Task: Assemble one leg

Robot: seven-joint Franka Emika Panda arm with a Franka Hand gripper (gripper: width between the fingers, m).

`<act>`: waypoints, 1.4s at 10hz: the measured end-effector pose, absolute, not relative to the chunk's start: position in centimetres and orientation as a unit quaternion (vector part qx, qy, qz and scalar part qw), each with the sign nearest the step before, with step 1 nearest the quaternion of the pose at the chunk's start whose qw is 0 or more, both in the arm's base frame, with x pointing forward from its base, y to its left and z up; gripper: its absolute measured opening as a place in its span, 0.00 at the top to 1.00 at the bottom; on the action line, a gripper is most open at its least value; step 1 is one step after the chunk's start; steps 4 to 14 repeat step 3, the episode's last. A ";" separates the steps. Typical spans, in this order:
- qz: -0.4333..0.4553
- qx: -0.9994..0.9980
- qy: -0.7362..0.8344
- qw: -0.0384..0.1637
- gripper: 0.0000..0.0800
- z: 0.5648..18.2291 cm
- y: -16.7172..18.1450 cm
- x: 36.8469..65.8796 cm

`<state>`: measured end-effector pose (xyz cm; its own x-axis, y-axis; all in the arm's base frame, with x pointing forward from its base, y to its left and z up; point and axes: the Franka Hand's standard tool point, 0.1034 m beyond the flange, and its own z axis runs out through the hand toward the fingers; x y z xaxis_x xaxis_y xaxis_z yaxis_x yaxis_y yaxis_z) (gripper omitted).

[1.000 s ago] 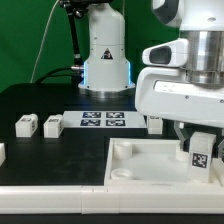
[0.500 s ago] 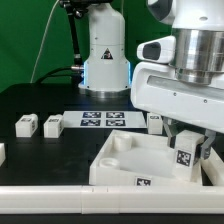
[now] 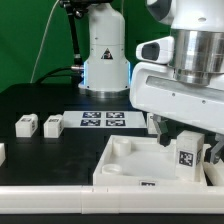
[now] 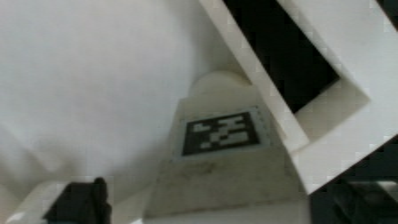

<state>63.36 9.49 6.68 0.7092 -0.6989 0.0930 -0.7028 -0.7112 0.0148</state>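
The gripper has let go of the leg (its tag is facing out) and it stands upright on the white panel on the black table. Three more legs are sitting near the marker board.

A black tabletop is seen across the lower left of the exterior view, backed by a green curtain at the upper left. White is shown on the leg, with a black-and-white square tag pattern on its face. The large panel is plain white. The marker board is white, patterned with black tags. Two small blocks at left are white too.
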 end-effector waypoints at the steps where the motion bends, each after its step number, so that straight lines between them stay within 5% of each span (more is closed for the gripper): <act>1: 0.040 0.924 -0.379 0.025 0.20 6.7 9.5 63.4; 14: 0.040 0.924 -0.379 0.025 0.19 6.7 9.5 63.4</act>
